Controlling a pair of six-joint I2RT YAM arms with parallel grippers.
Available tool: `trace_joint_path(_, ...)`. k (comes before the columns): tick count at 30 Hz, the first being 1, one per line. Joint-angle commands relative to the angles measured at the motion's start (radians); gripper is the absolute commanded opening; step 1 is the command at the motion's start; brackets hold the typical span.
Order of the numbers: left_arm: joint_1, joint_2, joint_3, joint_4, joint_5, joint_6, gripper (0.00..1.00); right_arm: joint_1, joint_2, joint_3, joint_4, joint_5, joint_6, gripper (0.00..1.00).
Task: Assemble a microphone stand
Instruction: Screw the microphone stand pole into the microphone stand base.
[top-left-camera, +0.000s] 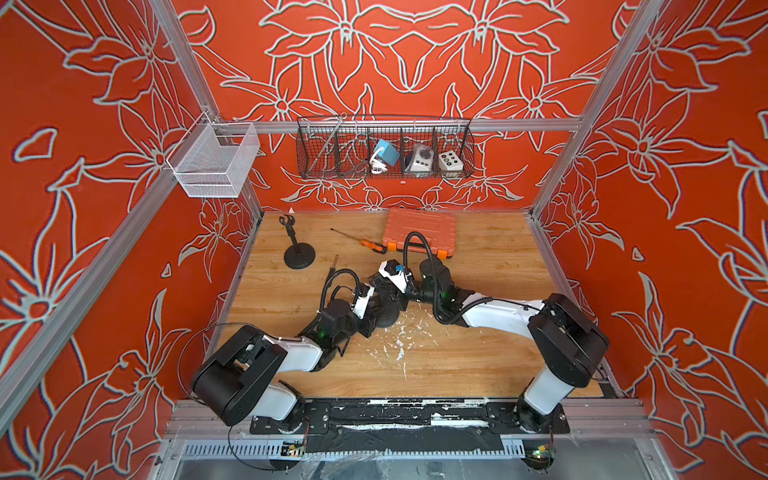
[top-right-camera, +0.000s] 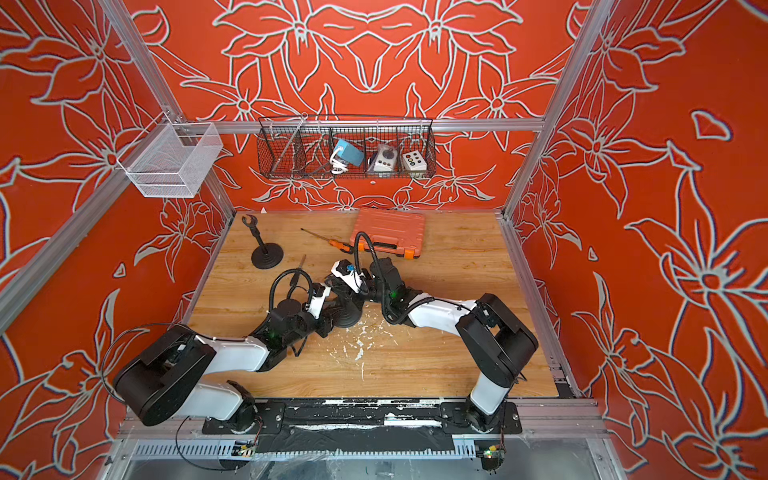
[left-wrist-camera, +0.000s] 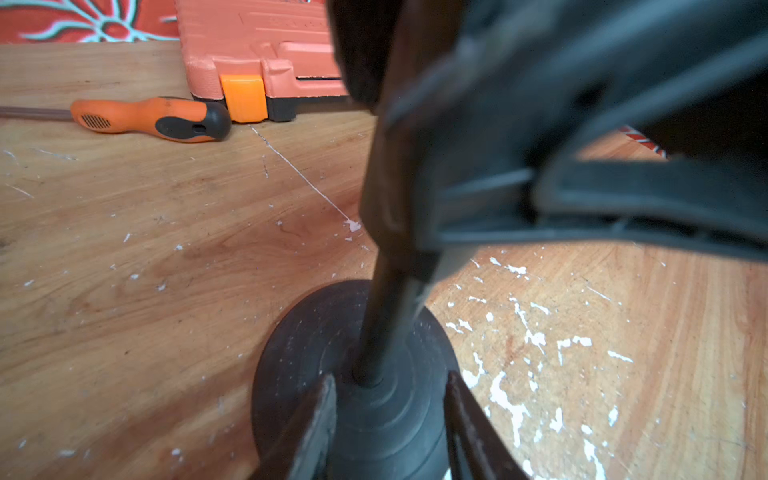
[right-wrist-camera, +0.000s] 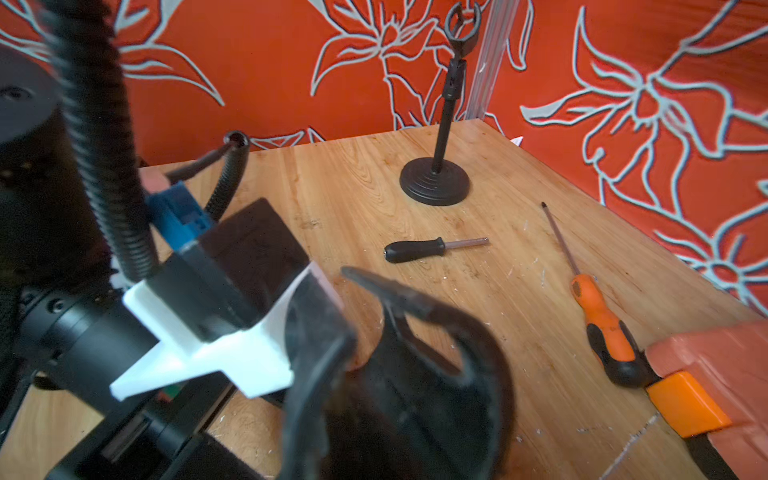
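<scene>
Left pincer (left-wrist-camera: 390, 419) straddles the base (left-wrist-camera: 291, 353) hub on the tabletop (top-left-camera: 478, 340), whether clamped we cannot tell; the pole (left-wrist-camera: 386, 316) stands upright in it, right pincer (top-left-camera: 384, 293) clamped on it from three o'clock.

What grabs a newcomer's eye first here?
The red flower-pattern walls dominate on all sides. Mid-table, the left arm and right arm meet over a black round base with a pole standing in it. An orange case lies at the back, a complete stand in the back left corner.
</scene>
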Motion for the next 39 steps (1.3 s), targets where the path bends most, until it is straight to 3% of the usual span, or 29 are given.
trace_joint_path(1,-0.002,0.029,0.013,0.133,0.0,0.011,0.4,0.039,-0.007,-0.052,-0.031,0.206,0.076,0.0)
trace_joint_path(5,-0.002,0.066,0.017,0.203,0.003,0.012,0.33,0.078,-0.014,-0.067,-0.039,0.287,0.118,0.0)
trace_joint_path(14,-0.002,0.179,-0.005,0.396,-0.015,0.018,0.23,0.1,-0.021,-0.069,-0.074,0.291,0.164,0.0)
trace_joint_path(22,0.046,0.202,-0.063,0.499,-0.016,-0.001,0.27,0.1,-0.02,-0.025,-0.17,0.28,0.191,0.0)
trace_joint_path(39,0.056,0.213,0.015,0.503,0.071,-0.007,0.27,0.1,-0.008,-0.037,-0.153,0.212,0.263,0.0)
